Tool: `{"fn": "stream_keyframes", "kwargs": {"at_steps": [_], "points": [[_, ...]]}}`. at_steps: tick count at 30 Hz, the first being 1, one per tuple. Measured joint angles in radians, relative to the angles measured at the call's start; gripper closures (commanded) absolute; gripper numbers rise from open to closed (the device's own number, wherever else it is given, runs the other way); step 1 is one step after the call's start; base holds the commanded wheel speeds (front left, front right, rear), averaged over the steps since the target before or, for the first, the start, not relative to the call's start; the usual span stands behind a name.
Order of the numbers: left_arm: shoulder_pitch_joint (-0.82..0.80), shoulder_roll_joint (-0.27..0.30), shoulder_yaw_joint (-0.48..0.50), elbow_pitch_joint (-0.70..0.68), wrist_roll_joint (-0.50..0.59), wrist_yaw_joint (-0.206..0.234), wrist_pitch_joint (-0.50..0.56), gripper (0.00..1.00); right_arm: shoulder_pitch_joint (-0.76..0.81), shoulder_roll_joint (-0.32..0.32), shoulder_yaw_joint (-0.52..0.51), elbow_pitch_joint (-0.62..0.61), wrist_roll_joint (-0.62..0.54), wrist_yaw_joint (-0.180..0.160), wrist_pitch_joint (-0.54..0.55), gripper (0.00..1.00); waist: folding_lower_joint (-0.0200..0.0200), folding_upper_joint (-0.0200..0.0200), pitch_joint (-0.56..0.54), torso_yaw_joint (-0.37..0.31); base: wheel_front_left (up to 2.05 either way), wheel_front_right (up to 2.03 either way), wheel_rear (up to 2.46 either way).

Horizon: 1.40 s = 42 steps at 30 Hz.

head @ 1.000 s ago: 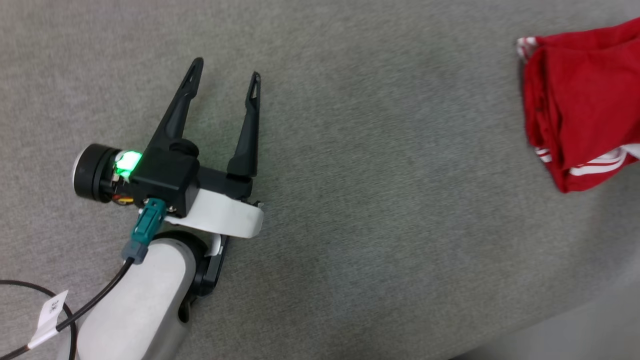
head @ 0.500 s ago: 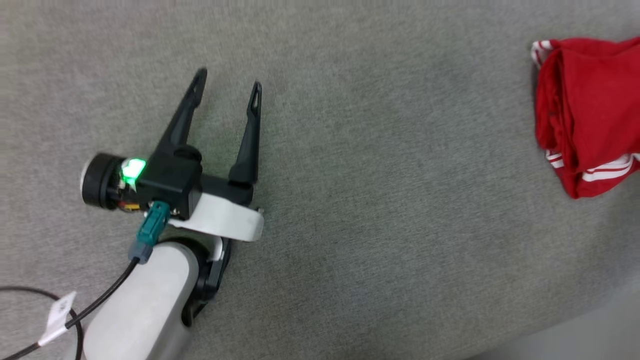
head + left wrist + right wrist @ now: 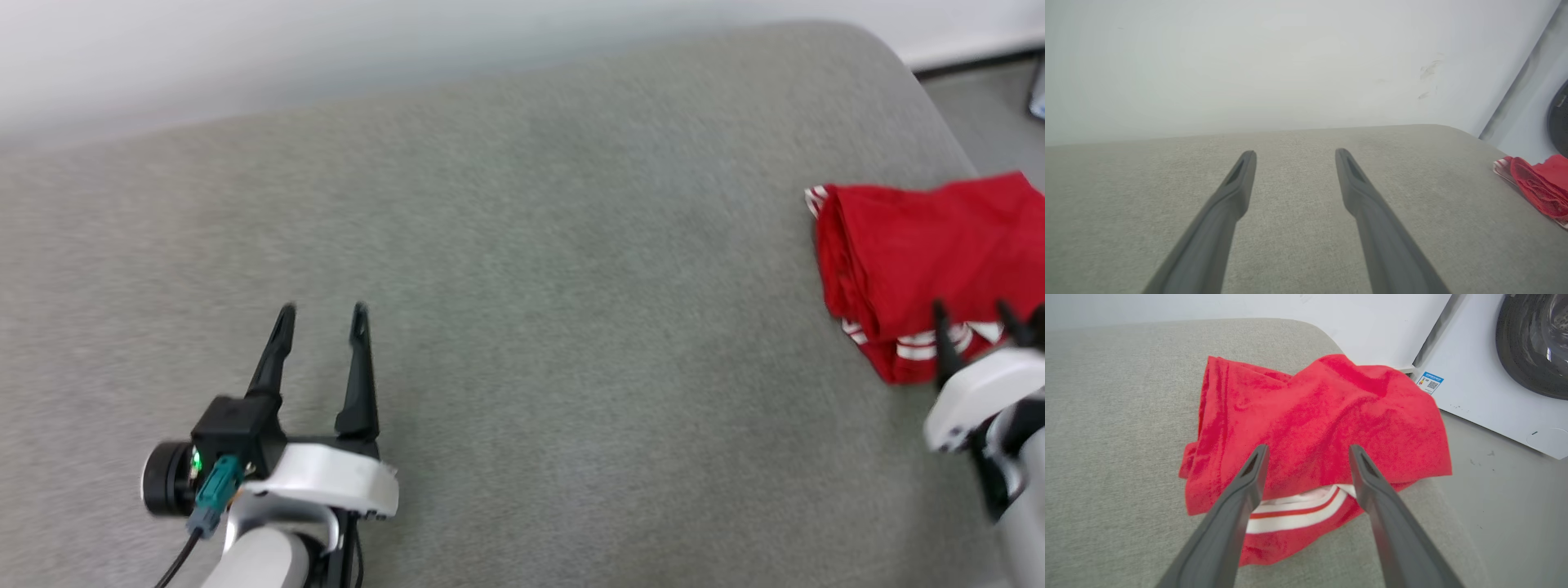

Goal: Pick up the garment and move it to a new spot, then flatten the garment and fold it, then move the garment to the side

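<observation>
The garment (image 3: pixel 914 245) is a red shirt with red-and-white stripe trim, lying folded in a loose bundle at the right end of the grey padded surface (image 3: pixel 522 245). My right gripper (image 3: pixel 971 314) is open at the bundle's near edge. In the right wrist view its open fingers (image 3: pixel 1308 453) frame the striped trim of the garment (image 3: pixel 1310 404) with nothing gripped. My left gripper (image 3: pixel 322 313) rests open and empty over bare surface at the lower left. From the left wrist, the left gripper (image 3: pixel 1295 156) points at the wall, with the garment (image 3: pixel 1539 183) far right.
A white wall (image 3: pixel 326 49) runs behind the surface. The surface's rounded right edge (image 3: pixel 939 106) lies just past the garment, with grey floor (image 3: pixel 1515 506) below. A white washing machine with a dark door (image 3: pixel 1531 343) stands beyond that edge.
The head camera has tilted up, so the wall and surface's far edge now show. My right gripper has come into view, open, at the garment's near edge. The left gripper stays open.
</observation>
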Motion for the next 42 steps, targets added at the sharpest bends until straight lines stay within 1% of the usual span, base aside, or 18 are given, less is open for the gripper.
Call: {"fn": "stream_keyframes", "kwargs": {"at_steps": [6, 11, 14, 15, 18, 21, 24, 28, 31, 42], "points": [[0.071, -0.004, 0.033, 0.011, -0.030, 0.010, -0.013, 0.00, 0.165, 0.074, 0.031, -0.193, 0.046, 0.000, 0.001, 0.00, 0.0000, 0.0000, -0.072, 0.076, 0.00, 0.00, 0.00], [0.107, 0.007, 0.062, 0.027, -0.042, 0.007, -0.020, 0.00, 0.279, 0.126, 0.040, -0.395, 0.071, 0.000, 0.039, 0.00, 0.0000, 0.0001, -0.121, 0.142, 0.00, 0.00, 0.00], [0.129, 0.015, 0.067, 0.048, -0.046, -0.003, -0.022, 0.00, 0.349, 0.152, 0.020, -0.532, 0.069, 0.000, 0.076, 0.00, 0.0000, 0.0000, -0.153, 0.170, 0.00, 0.00, 0.00], [0.146, 0.017, 0.064, 0.062, -0.049, -0.012, -0.022, 0.00, 0.410, 0.171, -0.002, -0.626, 0.059, 0.000, 0.109, 0.00, 0.0000, 0.0000, -0.176, 0.187, 0.00, 0.00, 0.00], [0.160, 0.017, 0.064, 0.080, -0.054, -0.022, -0.024, 0.00, 0.489, 0.206, -0.025, -0.767, 0.034, 0.000, 0.167, 0.00, -0.0001, 0.0001, -0.205, 0.204, 0.00, 0.00, 0.00], [0.172, 0.017, 0.058, 0.097, -0.054, -0.027, -0.024, 0.00, 0.557, 0.229, -0.036, -0.898, 0.015, 0.000, 0.220, 0.00, -0.0001, 0.0000, -0.226, 0.213, 0.00, 0.00, 0.00], [0.172, 0.017, 0.050, 0.106, -0.051, -0.030, -0.024, 0.00, 0.614, 0.247, -0.037, -1.004, 0.006, 0.000, 0.271, 0.00, -0.0001, 0.0000, -0.238, 0.215, 0.00, 0.00, 0.00], [0.176, 0.017, 0.039, 0.120, -0.044, -0.036, -0.024, 0.00, 0.658, 0.262, -0.036, -1.092, -0.001, 0.000, 0.316, 0.00, 0.0000, 0.0000, -0.242, 0.215, 0.00, 0.00, 0.00], [0.176, 0.017, 0.031, 0.129, -0.040, -0.040, -0.024, 0.00, 0.680, 0.265, -0.038, -1.126, -0.006, 0.000, 0.330, 0.00, 0.0000, 0.0000, -0.245, 0.217, 0.00, 0.00, 0.00], [0.165, 0.014, 0.021, 0.144, -0.034, -0.047, -0.024, 0.00, 0.692, 0.271, -0.030, -1.158, -0.011, 0.000, 0.354, 0.00, 0.0000, 0.0000, -0.241, 0.216, 0.00, 0.00, 0.00]]}}
